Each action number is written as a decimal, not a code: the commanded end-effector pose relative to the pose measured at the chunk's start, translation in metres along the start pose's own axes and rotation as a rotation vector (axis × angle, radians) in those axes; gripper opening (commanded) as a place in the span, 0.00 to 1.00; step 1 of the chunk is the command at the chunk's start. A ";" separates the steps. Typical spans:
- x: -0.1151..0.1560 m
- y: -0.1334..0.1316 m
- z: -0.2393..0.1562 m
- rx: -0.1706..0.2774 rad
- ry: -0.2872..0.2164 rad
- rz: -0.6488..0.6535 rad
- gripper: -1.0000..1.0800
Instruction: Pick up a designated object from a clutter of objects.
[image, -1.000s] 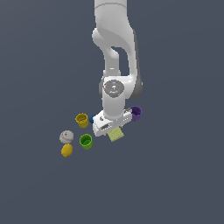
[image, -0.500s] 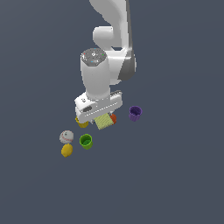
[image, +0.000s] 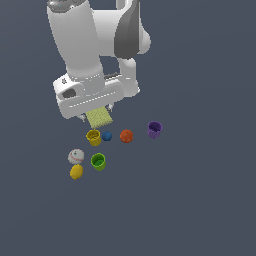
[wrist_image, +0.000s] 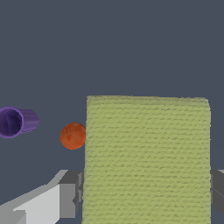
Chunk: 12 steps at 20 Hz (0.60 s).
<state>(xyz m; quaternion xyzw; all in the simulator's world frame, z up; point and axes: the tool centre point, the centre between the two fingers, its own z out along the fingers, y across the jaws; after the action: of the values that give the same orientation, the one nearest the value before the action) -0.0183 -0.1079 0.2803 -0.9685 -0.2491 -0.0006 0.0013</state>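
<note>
Since half a second ago the white arm has risen, lifting the flat pale yellow-green block (image: 99, 117) with its bumpy gridded surface clear of the clutter; the orange ball (image: 126, 135) and small blue ball (image: 107, 135) now show. The gripper (image: 96, 116) clamps the block's sides, holding it above the yellow cup (image: 93, 137).

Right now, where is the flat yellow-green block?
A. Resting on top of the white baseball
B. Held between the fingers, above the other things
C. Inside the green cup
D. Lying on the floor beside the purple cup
B: the block hangs below the gripper, and in the wrist view it sits between the two fingers, with the purple cup and orange ball lying apart.
</note>
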 end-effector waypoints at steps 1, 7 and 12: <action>-0.009 0.011 -0.027 0.000 0.001 -0.001 0.00; -0.029 0.038 -0.086 0.000 0.000 0.000 0.00; -0.041 0.057 -0.125 -0.001 -0.001 0.000 0.00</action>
<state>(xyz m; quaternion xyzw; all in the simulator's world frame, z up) -0.0264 -0.1718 0.3935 -0.9686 -0.2488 -0.0004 0.0007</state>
